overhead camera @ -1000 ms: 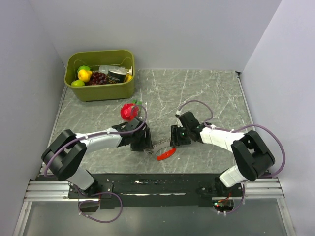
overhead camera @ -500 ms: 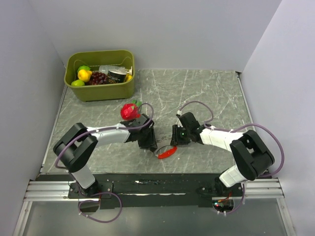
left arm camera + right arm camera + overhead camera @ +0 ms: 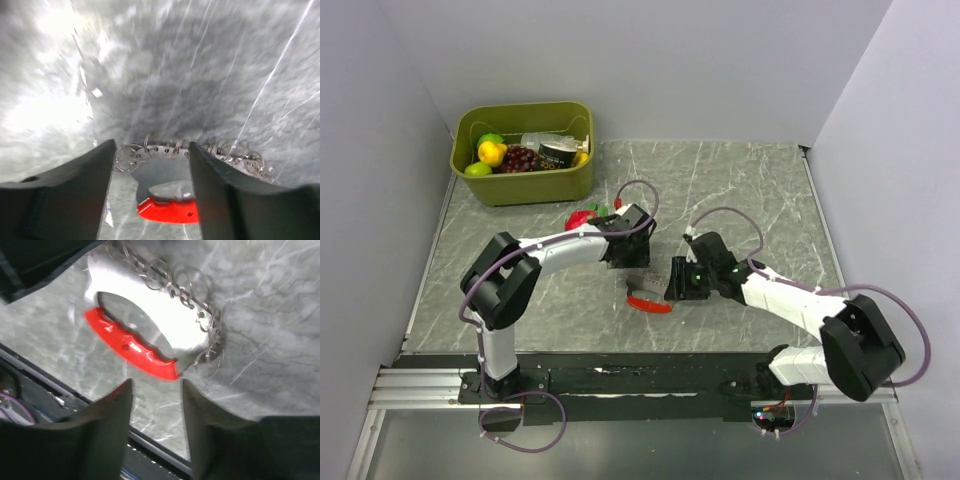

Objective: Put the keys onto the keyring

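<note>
The keyring [image 3: 650,304] lies flat on the desk [image 3: 740,190], near the strawberry toy [image 3: 582,219], on the robot's side of it. The left end effector [image 3: 150,146] hangs between strawberry and keyring, jaws moderately apart, gripping nothing. The right end effector [image 3: 156,385] sits past the keyring from the strawberry, jaws likewise parted and empty, the red fob [image 3: 131,349] just off them. No separate keys can be made out, only small rings [image 3: 186,290] along the chain. The danger, likely: 2 end effectors this close could knock together. That thin metal on a slick desk may skid when jaws close, and the loose rings could snag or tangle.
</note>
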Controlling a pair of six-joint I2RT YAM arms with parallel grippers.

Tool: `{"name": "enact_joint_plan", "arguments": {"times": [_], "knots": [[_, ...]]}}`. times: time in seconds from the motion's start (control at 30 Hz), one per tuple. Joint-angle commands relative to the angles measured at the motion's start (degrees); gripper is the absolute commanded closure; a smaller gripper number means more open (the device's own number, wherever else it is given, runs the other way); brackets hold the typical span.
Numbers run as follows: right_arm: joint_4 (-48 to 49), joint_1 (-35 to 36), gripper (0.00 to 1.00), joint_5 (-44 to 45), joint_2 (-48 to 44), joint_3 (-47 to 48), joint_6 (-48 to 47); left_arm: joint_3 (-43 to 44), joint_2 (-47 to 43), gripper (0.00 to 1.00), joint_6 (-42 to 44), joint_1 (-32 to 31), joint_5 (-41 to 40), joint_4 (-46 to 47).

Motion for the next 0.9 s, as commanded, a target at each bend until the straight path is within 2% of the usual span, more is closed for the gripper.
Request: {"name": "enact_joint_plan", "arguments": {"times": [0.0, 0.1, 0.3, 0.5, 0.7, 0.87], "knots": [[-3.2, -1.1, 0.41, 3.7, -4.6, 4.1, -0.5, 2.8, -5.9, 0.29, 4.5, -0.3, -6.0, -2.8], [-2.7, -3.1, 0.36, 3.3, -4.6, 3.9, -0.7, 0.8, -9.1, 0.26, 4.8, -0.2, -3.5, -1.8], [-1.0, -7.8, 0.36, 0.1, -0.2, 3.8, -1.5, -9.0, -11.5, 0.28, 1.6, 0.1, 6.0, 2.4], [0.9, -8.4, 0.39, -2.6, 4.1, 3.2, -2.0, -16.4, -10.8, 0.31, -2.3, 1.2, 12.7, 10.2], [5.9, -8.4, 0.42, -6.0, 7.9, 0.8, -1.3, -18.5, -8.1, 0.33, -3.8, 2.1, 17.9, 16.2], [10.3, -7.8, 0.44, -10.8, 9.0, -1.7, 0.3, -15.4, -5.1, 0.35, -2.3, 2.6, 17.7, 15.6]]}}
